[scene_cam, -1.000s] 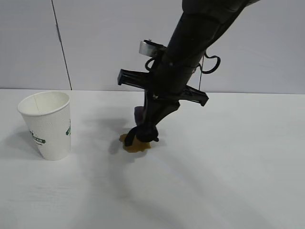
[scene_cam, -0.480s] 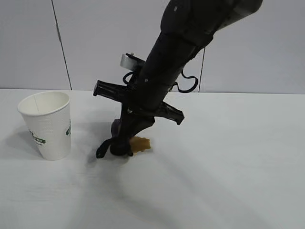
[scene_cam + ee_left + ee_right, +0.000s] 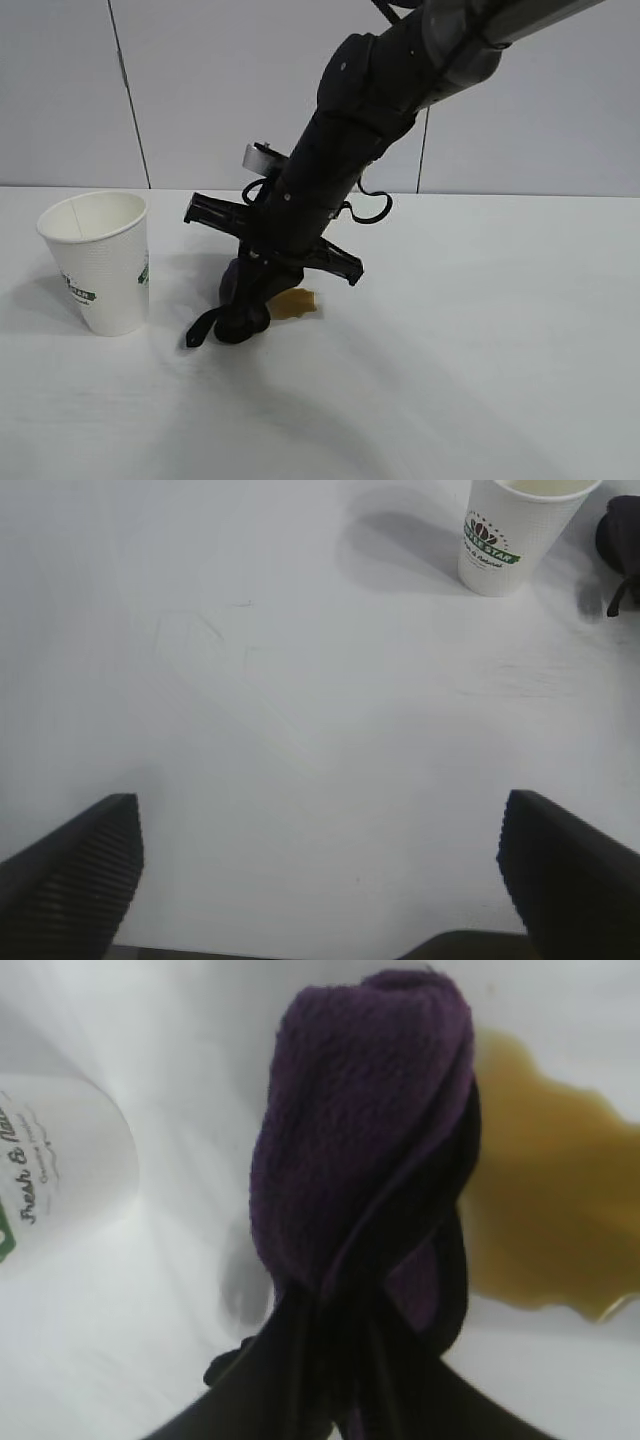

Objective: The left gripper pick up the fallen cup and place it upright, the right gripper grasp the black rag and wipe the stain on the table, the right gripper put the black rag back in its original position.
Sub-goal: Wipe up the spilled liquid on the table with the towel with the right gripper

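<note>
The right gripper (image 3: 240,318) clamps the dark rag (image 3: 243,300) against the table (image 3: 480,350), just left of the amber stain (image 3: 297,303). The cup (image 3: 100,262) stands upright at far left. The left gripper (image 3: 320,865) hovers with fingers spread wide.

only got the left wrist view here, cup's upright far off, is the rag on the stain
Observer: Beside it. The right gripper presses the rag to the table on the cup side of the stain.
Operator: stain gone?
Observer: No, an amber puddle shows in the right wrist view.
Operator: where's my left gripper in the exterior?
Observer: Out of that frame.
</note>
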Action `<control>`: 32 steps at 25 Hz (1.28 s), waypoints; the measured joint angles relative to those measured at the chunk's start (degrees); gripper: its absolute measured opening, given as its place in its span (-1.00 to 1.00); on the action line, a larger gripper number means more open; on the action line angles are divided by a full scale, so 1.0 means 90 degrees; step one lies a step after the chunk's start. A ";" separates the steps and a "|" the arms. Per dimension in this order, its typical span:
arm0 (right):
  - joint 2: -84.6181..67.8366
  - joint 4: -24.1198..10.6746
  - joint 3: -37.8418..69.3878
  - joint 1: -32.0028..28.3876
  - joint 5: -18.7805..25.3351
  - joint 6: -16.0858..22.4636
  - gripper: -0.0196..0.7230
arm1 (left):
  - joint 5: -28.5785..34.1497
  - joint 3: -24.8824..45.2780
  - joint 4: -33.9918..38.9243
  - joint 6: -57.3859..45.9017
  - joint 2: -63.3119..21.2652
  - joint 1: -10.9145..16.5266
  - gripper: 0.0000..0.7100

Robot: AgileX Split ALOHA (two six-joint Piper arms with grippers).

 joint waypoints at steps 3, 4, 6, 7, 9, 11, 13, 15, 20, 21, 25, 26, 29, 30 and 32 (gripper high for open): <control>0.0019 -0.0176 -0.0128 0.0000 0.0192 0.0000 -0.77 | 0.0000 0.0000 0.0000 0.0000 0.0000 0.0000 0.95; 0.0019 -0.0289 -0.0171 0.0000 0.0321 0.0000 -0.77 | 0.0000 0.0000 0.0000 0.0000 0.0000 0.0000 0.95; 0.0019 -0.0663 -0.0267 0.0000 0.0555 0.0034 -0.77 | 0.0000 0.0000 0.0000 0.0000 0.0000 0.0000 0.95; 0.0019 -0.0837 -0.0316 0.0000 0.0672 0.0124 -0.77 | 0.0000 0.0000 0.0000 0.0000 0.0000 0.0000 0.95; 0.0019 -0.1240 -0.0356 0.0000 0.0853 0.0289 -0.77 | 0.0000 0.0000 0.0000 0.0000 0.0000 0.0000 0.95; 0.0019 -0.1513 -0.0361 0.0000 0.1036 0.0387 -0.77 | 0.0000 0.0000 0.0000 0.0000 0.0000 0.0000 0.95; 0.0019 -0.1725 -0.0369 0.0000 0.1191 0.0446 -0.77 | 0.0000 0.0000 0.0000 0.0000 0.0000 0.0000 0.95; 0.0019 -0.1880 -0.0398 0.0000 0.1345 0.0456 -0.77 | 0.0000 0.0000 0.0000 0.0000 0.0000 0.0000 0.95; 0.0000 -0.2297 -0.0413 0.0000 0.1620 0.0517 -0.77 | 0.0000 0.0000 0.0000 0.0000 0.0000 0.0000 0.95; -0.0018 -0.2417 -0.0413 0.0000 0.1680 0.0562 -0.77 | 0.0000 0.0000 0.0000 0.0000 0.0000 0.0000 0.95; -0.0028 -0.2820 -0.0413 -0.0010 0.1939 0.0795 -0.77 | 0.0000 0.0000 0.0000 0.0000 0.0000 0.0000 0.95; -0.0028 -0.2872 -0.0413 -0.0027 0.1989 0.0841 -0.77 | 0.0000 0.0000 0.0000 0.0000 0.0000 0.0000 0.95; -0.0030 -0.2944 -0.0434 -0.0106 0.2078 0.0933 -0.77 | 0.0000 0.0000 0.0000 0.0000 0.0000 0.0000 0.95; -0.0030 -0.2950 -0.0469 -0.0117 0.2088 0.0960 -0.77 | 0.0000 0.0000 0.0000 0.0000 0.0000 0.0000 0.95; -0.0030 -0.2918 -0.0546 -0.0132 0.2090 0.0977 -0.77 | 0.0000 0.0000 0.0000 0.0000 0.0000 0.0000 0.95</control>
